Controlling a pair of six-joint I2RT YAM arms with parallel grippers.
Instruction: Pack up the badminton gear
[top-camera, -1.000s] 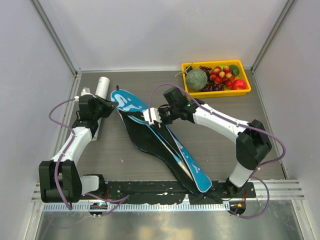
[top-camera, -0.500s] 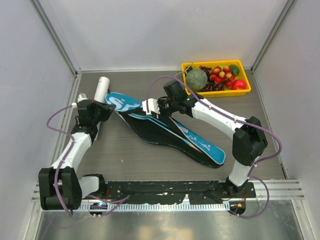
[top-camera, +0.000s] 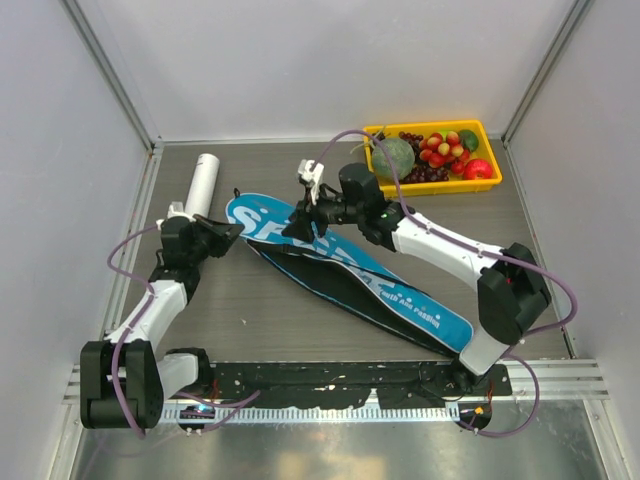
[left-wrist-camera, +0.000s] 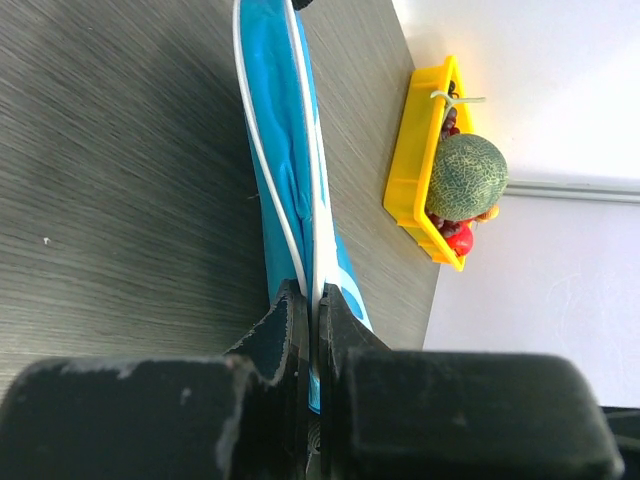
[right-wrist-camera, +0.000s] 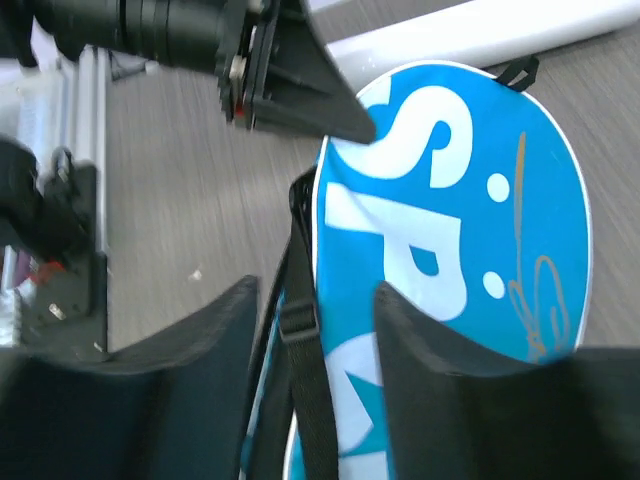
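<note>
I read the SPORT bag (top-camera: 345, 268) as held up off the surface (top-camera: 255, 320) at its head end, its long axis running from 10 o'clock (wide head end) to 4 o'clock (narrow handle end) in the top view; the left claw (top-camera: 230, 233) is clamped on the white-piped rim of the head end, on its 8 o'clock side; the right claw (top-camera: 300, 220) hangs just above that head end, fingers (right-wrist-camera: 200, 350) set wide and holding nothing, with the printed face and a black strap (right-wrist-camera: 300, 330) beneath them.

The left arm is the nearer, being in contact; from the right claw the bag runs off toward 4 o'clock.

The white tube (top-camera: 203, 178) lies at 11 o'clock of the left claw, apart from the bag, its axis near 12-to-6; rackets and shuttlecocks are not visible, and I cannot tell whether they are inside.
</note>
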